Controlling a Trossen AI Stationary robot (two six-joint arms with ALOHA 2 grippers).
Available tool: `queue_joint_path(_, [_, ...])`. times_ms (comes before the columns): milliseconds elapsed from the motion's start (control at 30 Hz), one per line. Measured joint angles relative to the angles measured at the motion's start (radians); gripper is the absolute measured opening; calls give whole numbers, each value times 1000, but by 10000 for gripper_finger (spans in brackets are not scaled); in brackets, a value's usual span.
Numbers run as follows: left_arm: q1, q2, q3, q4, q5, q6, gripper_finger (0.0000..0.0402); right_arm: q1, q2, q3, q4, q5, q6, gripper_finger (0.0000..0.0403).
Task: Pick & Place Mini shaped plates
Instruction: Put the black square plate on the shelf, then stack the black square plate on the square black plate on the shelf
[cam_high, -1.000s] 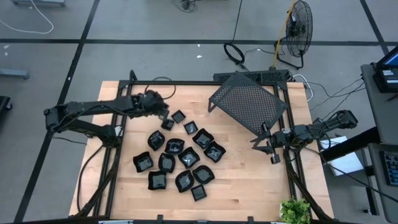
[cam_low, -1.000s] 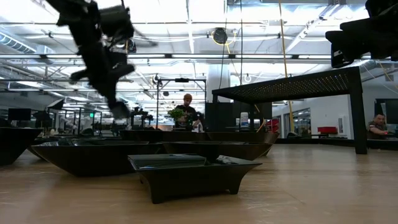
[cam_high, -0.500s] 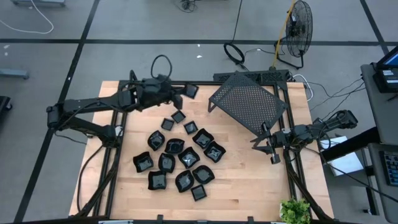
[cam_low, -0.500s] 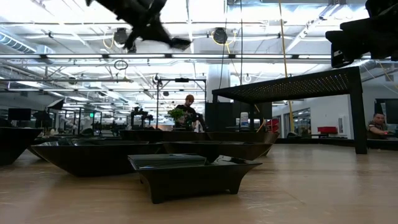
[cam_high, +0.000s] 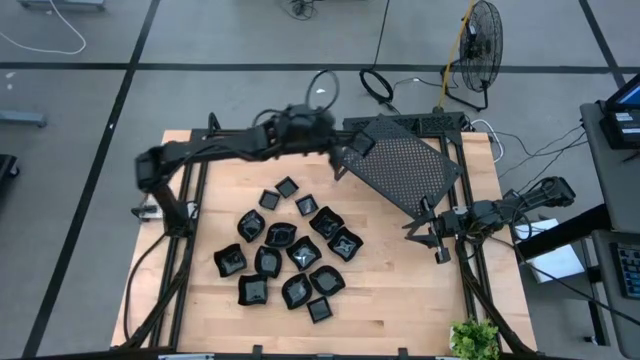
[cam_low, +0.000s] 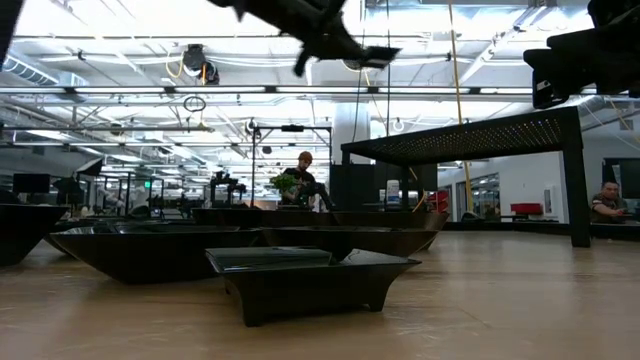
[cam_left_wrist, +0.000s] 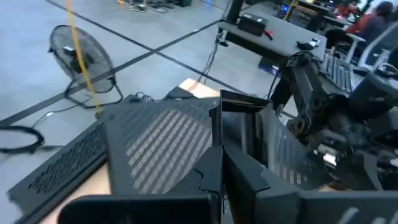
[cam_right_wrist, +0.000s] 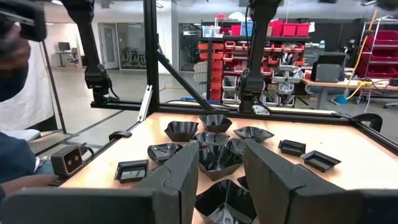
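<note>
1. Dishes crowd the near half of the table (cam_high: 400, 300): the pile of small black plates (cam_high: 290, 255) lies left of its middle, and 1 low rectangular plate (cam_low: 310, 280) fills the front of the table-level view. None in the pile has shifted over the last second.

2. At the right edge the right claw (cam_high: 437, 238) waits low, as it did a second ago. Its fingers (cam_right_wrist: 177, 177) stand apart with nothing between them, pointing across at the pile.

3. Further back, 3 loose plates (cam_high: 287, 187) sit apart from the pile, towards the back edge. A fourth that lay beside them a second ago is gone.

4. The left claw (cam_high: 345, 150) has it. A second ago this claw was down among those loose plates; half a second ago it was lifted near the back edge; now it is stretched to the near-left corner of the big mesh rack (cam_high: 400, 170) at the back right. Its fingers are pinched shut on 1 small square plate (cam_high: 360, 146), carried high above the wood.

5. So this looks like the carry step: 1 plate picked, not yet set down, the rack top the likely drop spot.
</note>
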Motion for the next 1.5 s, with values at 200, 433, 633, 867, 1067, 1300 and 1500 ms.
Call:
queue_joint_path(200, [9,168,143,-57,10,15,4,0,0,0,0,0,0,114])
queue_joint_path(433, [26,247,144,-76,-37,4,24,0,0,0,0,0,0,114])
queue_joint_path(633, [22,257,144,-80,-33,8,5,0,0,0,0,0,0,114])
queue_joint_path(867, [18,234,143,-129,-44,26,37,0,0,0,0,0,0,114])
queue_joint_path(1067, [-1,107,145,-420,-229,88,98,0,0,0,0,0,0,114])
queue_joint_path(1300, [-33,12,140,-937,-389,-38,159,0,0,0,-2,0,0,114])
queue_joint_path(1500, [-12,10,21,-1104,-350,-133,176,0,0,0,-3,0,0,114])
